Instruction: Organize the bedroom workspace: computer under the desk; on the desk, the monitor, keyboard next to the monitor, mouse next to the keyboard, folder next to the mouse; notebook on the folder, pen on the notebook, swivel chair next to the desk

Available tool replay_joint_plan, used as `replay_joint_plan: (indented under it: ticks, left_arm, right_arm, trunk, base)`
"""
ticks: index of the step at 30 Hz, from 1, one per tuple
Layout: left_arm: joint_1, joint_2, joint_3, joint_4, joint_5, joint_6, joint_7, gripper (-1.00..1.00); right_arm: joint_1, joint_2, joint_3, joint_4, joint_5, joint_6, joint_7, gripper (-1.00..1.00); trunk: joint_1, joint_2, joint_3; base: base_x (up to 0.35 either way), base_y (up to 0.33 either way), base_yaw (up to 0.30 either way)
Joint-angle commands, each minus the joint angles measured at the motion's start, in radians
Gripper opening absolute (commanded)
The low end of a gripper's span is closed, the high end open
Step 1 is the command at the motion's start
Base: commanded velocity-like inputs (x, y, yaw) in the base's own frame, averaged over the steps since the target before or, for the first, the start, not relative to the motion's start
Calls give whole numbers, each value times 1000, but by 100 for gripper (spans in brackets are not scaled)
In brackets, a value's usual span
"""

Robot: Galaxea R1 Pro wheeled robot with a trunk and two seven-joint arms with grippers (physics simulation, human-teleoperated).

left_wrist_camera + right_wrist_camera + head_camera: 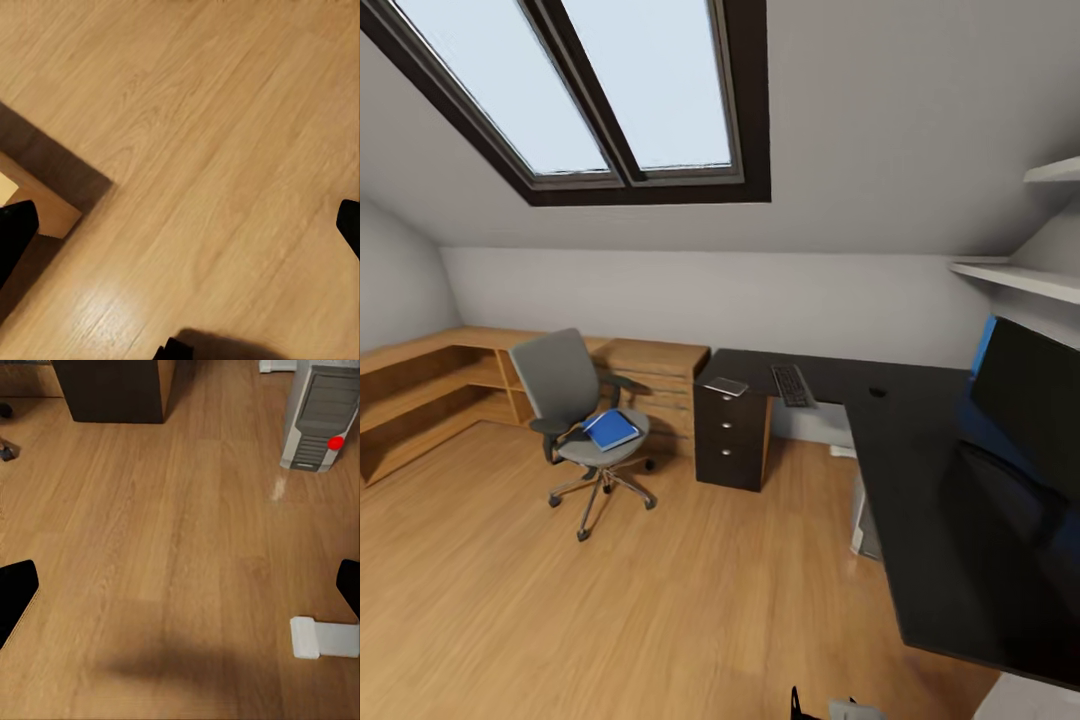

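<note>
Both my grippers hanging spread, empty, over bare floor. Blue folder (pixel 610 429) lying on swivel chair (pixel 575 400) seat, ahead-left, well apart; left arm probably nearer. Desk (pixel 920 470) sitting right.

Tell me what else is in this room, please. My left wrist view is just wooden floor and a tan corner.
Observer: A grey swivel chair stands away from the wall, with a blue folder lying on its seat.
Operator: Is there a desk?
Observer: Yes, a black L-shaped desk, and a keyboard lies on it.
Operator: Any computer?
Observer: The right wrist view shows a white computer tower standing upright on the floor.
</note>
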Motion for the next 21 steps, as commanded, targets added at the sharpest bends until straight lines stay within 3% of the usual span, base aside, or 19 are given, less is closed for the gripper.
replay_joint_plan:
  ticks: [1,8,21]
  left_arm:
    - [0,2,-8,-1,11,-6,7,100]
    - [0,2,-8,-1,11,-6,7,100]
    - [0,3,-7,-1,12,-6,7,100]
  right_arm:
    - [-1,0,5,0,-3,-3,-6,100]
    - [0,-1,5,0,-3,-3,-6,100]
    - [-1,-2,5,2,-3,-3,26,100]
  trunk:
    - [1,-1,-1]
    - [1,-1,-1]
    - [1,-1,-2]
  base:
    - [323,181,0]
    - [318,192,-49]
    - [300,218,-243]
